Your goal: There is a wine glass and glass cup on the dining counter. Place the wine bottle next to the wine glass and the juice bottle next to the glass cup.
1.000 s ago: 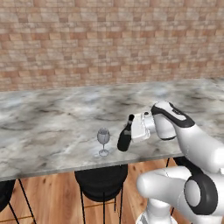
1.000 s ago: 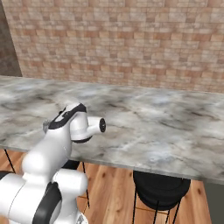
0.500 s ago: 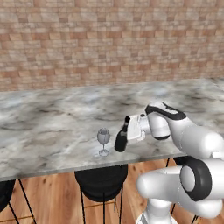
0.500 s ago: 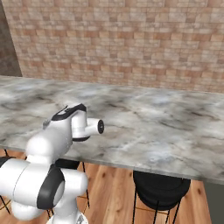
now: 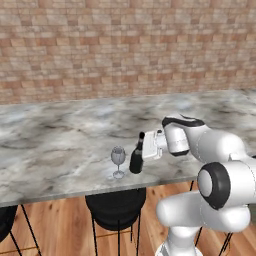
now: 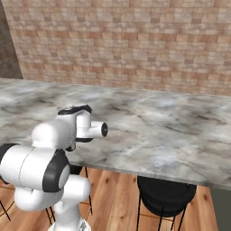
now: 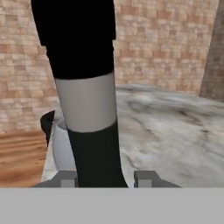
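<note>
Dark wine bottle | fingers clamped | moved closer to wine glass

I see the slim dark wine bottle with black neck and pale grey label leaning slightly, base at the long grey-veined marble dining counter, near its front edge. Just beside it stands the small clear stemmed wine glass, upright. Up close, the bottle shows its label band on the neck.

No legible txt anywhere
</note>
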You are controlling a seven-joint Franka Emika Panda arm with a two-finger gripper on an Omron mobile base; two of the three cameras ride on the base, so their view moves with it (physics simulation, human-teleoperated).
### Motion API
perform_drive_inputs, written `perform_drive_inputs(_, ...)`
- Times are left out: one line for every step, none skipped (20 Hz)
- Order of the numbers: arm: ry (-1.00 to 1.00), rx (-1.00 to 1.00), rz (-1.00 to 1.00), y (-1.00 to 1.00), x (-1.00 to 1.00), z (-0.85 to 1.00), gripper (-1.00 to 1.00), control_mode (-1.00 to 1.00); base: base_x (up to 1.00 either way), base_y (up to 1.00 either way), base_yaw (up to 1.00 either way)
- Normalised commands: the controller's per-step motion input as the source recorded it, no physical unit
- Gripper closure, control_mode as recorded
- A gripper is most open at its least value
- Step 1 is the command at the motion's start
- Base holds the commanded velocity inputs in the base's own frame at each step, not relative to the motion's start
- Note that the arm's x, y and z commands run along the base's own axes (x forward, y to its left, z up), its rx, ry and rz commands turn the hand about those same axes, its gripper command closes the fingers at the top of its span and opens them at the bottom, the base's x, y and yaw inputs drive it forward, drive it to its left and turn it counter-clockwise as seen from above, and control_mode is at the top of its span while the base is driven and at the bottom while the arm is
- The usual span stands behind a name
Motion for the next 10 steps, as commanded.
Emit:
perform_drive_inputs(0.03,0.00,0.00,0.00,0.16,-0.21,1.00,-1.00,0.00,0.00,0.00)
perform_drive_inputs(0.02,0.00,0.00,0.00,0.17,-0.19,1.00,-1.00,0.00,0.00,0.00)
perform_drive_inputs(0.01,0.00,0.00,0.00,0.16,-0.20,1.00,-1.00,0.00,0.00,0.00)
perform_drive_inputs(0.02,0.00,0.00,0.00,0.17,-0.19,1.00,-1.00,0.00,0.00,0.00)
perform_drive_inputs(0.04,0.00,0.00,0.00,0.17,-0.21,1.00,-1.00,0.00,0.00,0.00)
perform_drive_inputs(0.02,0.00,0.00,0.00,0.17,-0.19,1.00,-1.00,0.00,0.00,0.00)
perform_drive_inputs(0.01,0.00,0.00,0.00,0.16,-0.20,1.00,-1.00,0.00,0.00,0.00)
perform_drive_inputs(0.00,0.00,0.00,0.00,0.13,-0.21,1.00,-1.00,0.00,0.00,0.00)
perform_drive_inputs(0.00,0.00,0.00,0.00,0.07,-0.23,1.00,-1.00,0.00,0.00,0.00)
perform_drive_inputs(0.00,0.00,0.00,0.00,0.03,-0.25,1.00,-1.00,0.00,0.00,0.00)
